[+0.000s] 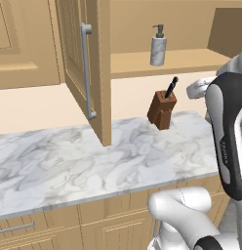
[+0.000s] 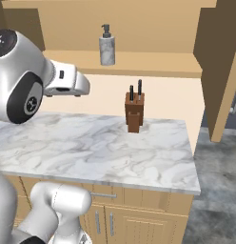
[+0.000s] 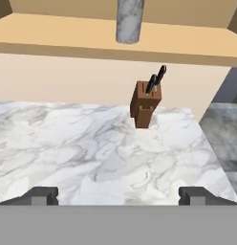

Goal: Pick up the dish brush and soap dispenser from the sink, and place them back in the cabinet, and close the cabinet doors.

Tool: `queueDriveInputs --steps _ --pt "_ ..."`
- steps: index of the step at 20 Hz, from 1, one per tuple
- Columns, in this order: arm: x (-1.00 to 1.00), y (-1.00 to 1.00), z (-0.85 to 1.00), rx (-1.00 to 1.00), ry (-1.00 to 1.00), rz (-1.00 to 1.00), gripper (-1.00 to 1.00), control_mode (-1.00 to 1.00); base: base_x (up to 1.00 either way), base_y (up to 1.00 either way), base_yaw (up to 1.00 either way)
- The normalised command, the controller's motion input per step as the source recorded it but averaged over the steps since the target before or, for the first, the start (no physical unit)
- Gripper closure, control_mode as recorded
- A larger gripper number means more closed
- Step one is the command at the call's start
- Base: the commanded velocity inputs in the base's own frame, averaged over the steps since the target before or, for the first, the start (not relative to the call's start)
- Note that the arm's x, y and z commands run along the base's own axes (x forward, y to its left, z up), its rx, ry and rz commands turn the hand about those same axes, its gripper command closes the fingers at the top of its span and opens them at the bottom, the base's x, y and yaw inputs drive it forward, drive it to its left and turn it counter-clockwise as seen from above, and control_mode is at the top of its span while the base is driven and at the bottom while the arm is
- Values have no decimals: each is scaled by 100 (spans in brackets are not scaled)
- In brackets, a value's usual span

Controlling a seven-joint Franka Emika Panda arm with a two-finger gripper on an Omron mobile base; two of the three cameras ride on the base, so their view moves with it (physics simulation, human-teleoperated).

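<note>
Already the soap dispenser (image 1: pixel 158 45) stands upright on the cabinet (image 2: pixel 153 64) shelf, above the knife block (image 3: pixel 145 103). My fingers (image 3: pixel 118 195) are spread wide, holding nothing, over the marble surface (image 1: pixel 69 161). Likely next: the dish brush, then the door (image 1: pixel 84 68).

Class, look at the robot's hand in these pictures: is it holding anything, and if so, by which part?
Nothing is held. The hand is wide open and empty above the white marbled countertop; the grey-white marbled soap dispenser stands on the tan cabinet shelf.
</note>
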Motion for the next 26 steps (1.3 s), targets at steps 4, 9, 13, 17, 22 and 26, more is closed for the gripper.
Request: queueDriveInputs --steps 4,9,13,17,22,26 --pt "-15 0 0 0 10 -4 -100 -100 0 0 0" --pt "-14 0 -1 2 13 -2 -100 -100 0 0 0" --pt "-11 0 -4 3 14 0 -100 -100 0 0 0" --pt "-16 0 -25 2 7 0 -100 -100 0 0 0" --pt "-10 0 -24 0 1 0 -100 -100 0 0 0" --pt "0 0 -5 0 0 0 -100 100 0 0 0"
